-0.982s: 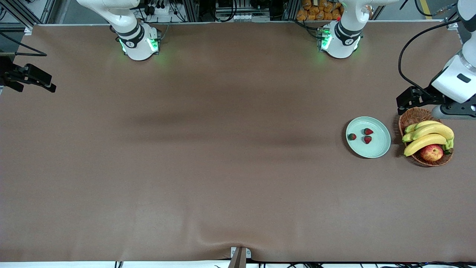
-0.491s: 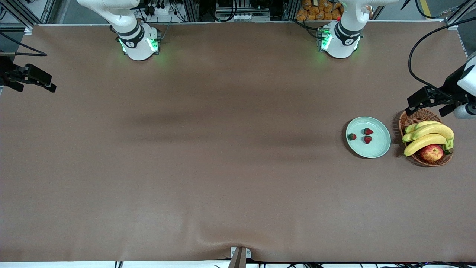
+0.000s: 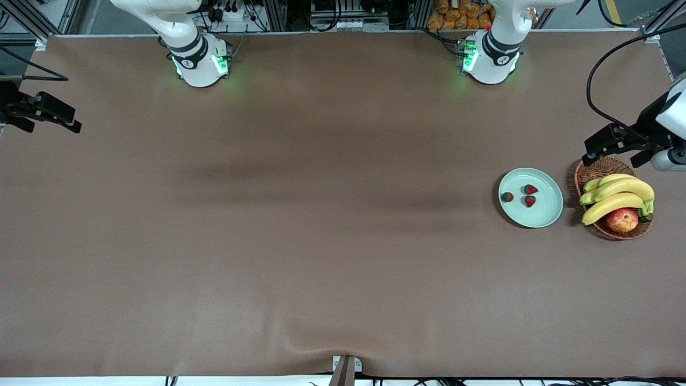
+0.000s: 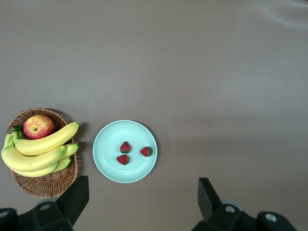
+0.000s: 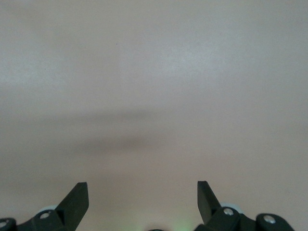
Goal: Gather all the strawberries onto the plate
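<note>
Three strawberries (image 3: pixel 530 188) lie on the pale mint-green plate (image 3: pixel 546 214) near the left arm's end of the table. The left wrist view shows them (image 4: pixel 125 147) on the plate (image 4: pixel 108 137) too. My left gripper (image 3: pixel 616 142) is open and empty, high in the air over the table edge by the basket; in its wrist view (image 4: pixel 143 202) the fingers (image 4: pixel 72 197) stand wide apart. My right gripper (image 3: pixel 40 110) waits at the right arm's end of the table, open and empty over bare cloth (image 5: pixel 143 202).
A brown wicker basket (image 3: pixel 595 171) with bananas (image 3: pixel 616 195) and a red-yellow apple (image 3: pixel 621 220) stands beside the plate, toward the left arm's end. A brown cloth (image 3: pixel 321 214) covers the table. A small bracket (image 3: pixel 345 367) sits at the edge nearest the front camera.
My left gripper has drawn away from over the basket toward the left arm's end of the table, then almost stopped. The strawberries, plate and right arm have not moved.
</note>
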